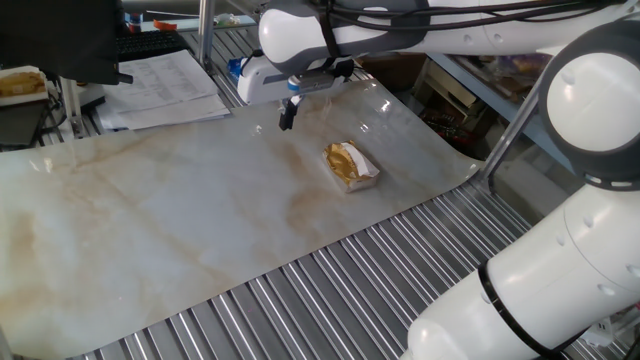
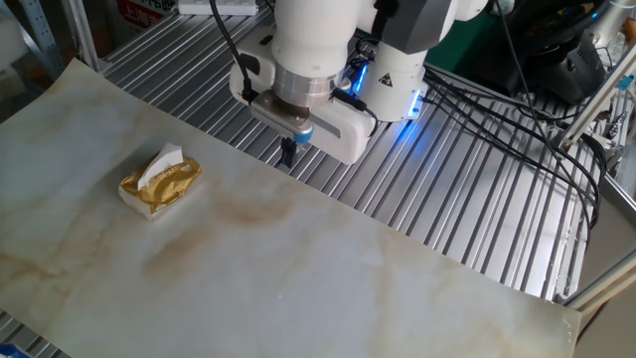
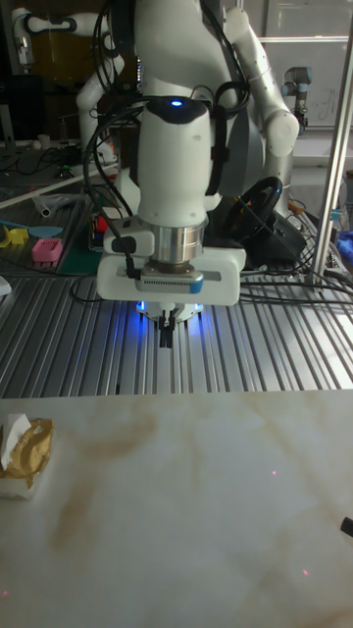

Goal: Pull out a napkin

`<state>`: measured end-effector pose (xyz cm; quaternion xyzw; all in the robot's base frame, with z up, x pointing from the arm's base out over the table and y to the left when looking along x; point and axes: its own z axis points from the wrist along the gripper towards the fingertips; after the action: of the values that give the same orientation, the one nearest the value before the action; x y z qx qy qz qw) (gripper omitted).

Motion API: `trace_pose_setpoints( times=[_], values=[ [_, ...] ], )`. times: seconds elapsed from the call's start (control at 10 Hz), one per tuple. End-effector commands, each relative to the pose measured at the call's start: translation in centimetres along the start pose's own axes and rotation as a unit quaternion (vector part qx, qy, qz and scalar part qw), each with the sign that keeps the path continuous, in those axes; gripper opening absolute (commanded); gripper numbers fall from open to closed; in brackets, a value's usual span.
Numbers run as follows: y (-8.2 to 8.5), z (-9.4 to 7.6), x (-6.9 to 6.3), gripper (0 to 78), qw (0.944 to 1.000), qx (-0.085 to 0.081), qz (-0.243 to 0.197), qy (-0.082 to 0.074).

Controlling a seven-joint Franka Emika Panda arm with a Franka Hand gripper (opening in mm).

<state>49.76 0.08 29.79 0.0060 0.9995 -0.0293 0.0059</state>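
A small gold-brown pack point(image 2: 159, 183) lies on the marbled mat point(image 2: 298, 268), also seen as the pack point(image 1: 350, 165) and the pack point(image 3: 27, 456). The napkin point(image 2: 169, 157) is a white tuft sticking out of the pack's top; its tip point(image 3: 14, 433) shows at the left edge of the tall view. My gripper point(image 2: 289, 154) hangs over the mat's edge near the arm's base, well to the side of the pack, fingers together and holding nothing. It appears as the gripper point(image 1: 287, 115) and the gripper point(image 3: 167, 337) in the other views.
The mat lies on a ribbed metal table point(image 2: 467, 199). Printed paper sheets point(image 1: 165, 85) sit beyond the mat's far corner. Black cables point(image 2: 517, 129) trail across the table near the lit robot base point(image 2: 393, 85).
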Motion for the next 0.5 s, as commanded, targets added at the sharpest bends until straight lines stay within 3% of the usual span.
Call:
trace_pose_setpoints(
  times=[0.1,0.5],
  values=[
    [-0.2,0.1,-0.1,0.0,1.0,-0.002,0.001,-0.003],
    [-1.3,1.4,0.1,0.0,0.9999,-0.002,-0.004,-0.01]
  ],
)
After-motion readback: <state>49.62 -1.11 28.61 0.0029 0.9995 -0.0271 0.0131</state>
